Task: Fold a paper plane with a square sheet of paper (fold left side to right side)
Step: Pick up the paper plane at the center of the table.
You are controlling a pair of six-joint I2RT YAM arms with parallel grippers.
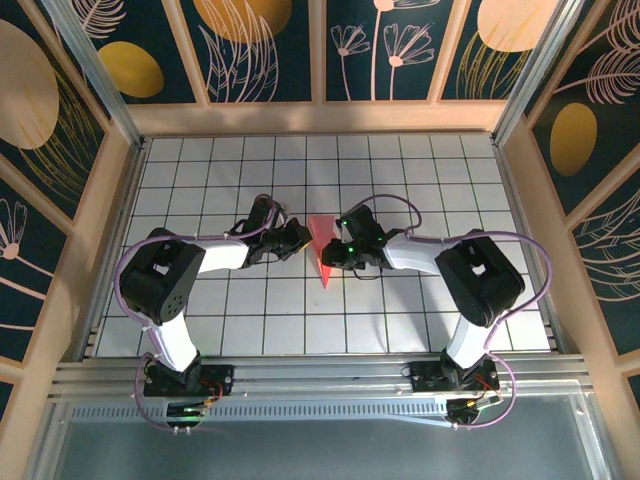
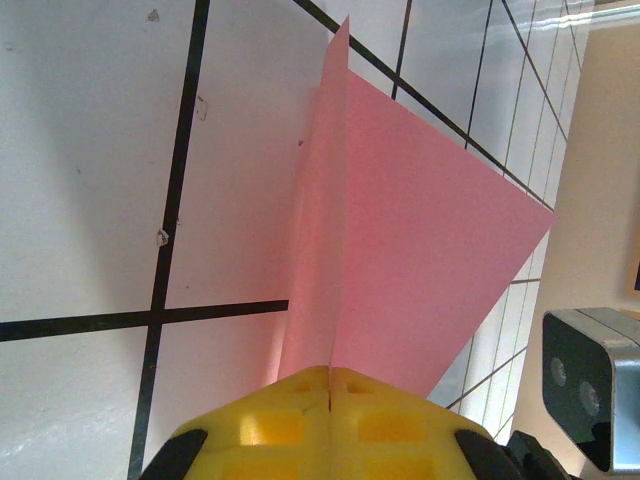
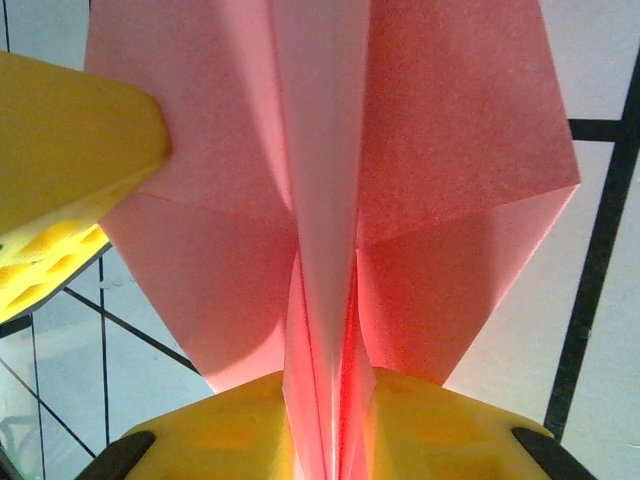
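Spotter: You are looking at the paper plane [image 1: 321, 240] sitting mid-table on the gridded table [image 1: 400, 310], right between your two arms.

Operator: Which way is it running?

Spotter: Its long axis is running far to near. The wide tail is pointing far and the narrow nose is pointing near, toward the arm bases.

Operator: And the grippers?

Spotter: Your left gripper [image 2: 330, 385] is sitting on the plane's left side with its yellow fingers fully closed, and the pink fold is disappearing into the seam between them, so it is pinching the paper. Your right gripper [image 3: 325, 405] is coming in from the right and is closing on the stacked centre layers between its pads.

Operator: Which arm is nearer?

Spotter: Both are touching the paper, one on each side. To my eye, the next crease is depending on the right side. The wings are spreading out there, beyond that gripper's pads.
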